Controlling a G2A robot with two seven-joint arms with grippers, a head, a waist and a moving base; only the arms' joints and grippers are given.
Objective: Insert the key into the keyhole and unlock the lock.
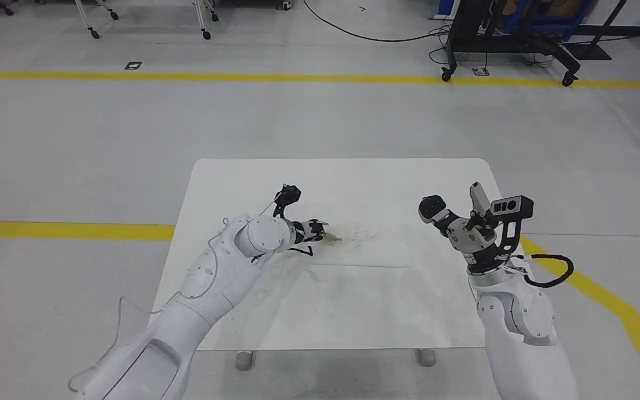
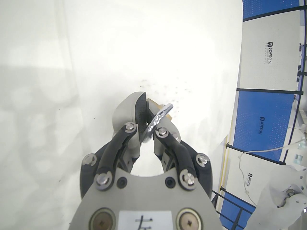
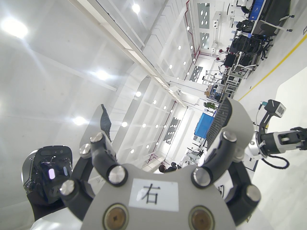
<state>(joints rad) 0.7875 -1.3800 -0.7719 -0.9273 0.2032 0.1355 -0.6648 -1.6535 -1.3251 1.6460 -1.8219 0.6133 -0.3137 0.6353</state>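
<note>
- Near the middle of the white surface, a little left of centre, the left claw sits low over the top. Its fingers are clamped together on a small thing.
- The fingers hide most of that thing. A brass-coloured body, taken to be the lock, peeks out past the pads. A shiny silver metal part lies slantwise between the pads, and it is hard to tell whether it is a shackle or the key.
- From above, just a small tip shows to the right of the left claw, too small to make out.
- The right claw is raised above the right part of the surface, well apart from the left one. It points toward the ceiling, fingers spread wide and empty.
- Count: two claws, one brass-coloured lock, one silver part.
- Faint dark specks dot the surface just beyond the left claw.
- Each claw's housing bears one white label with a single dark character. The left label is cut off by the picture's edge, and the right label is whole.
</note>
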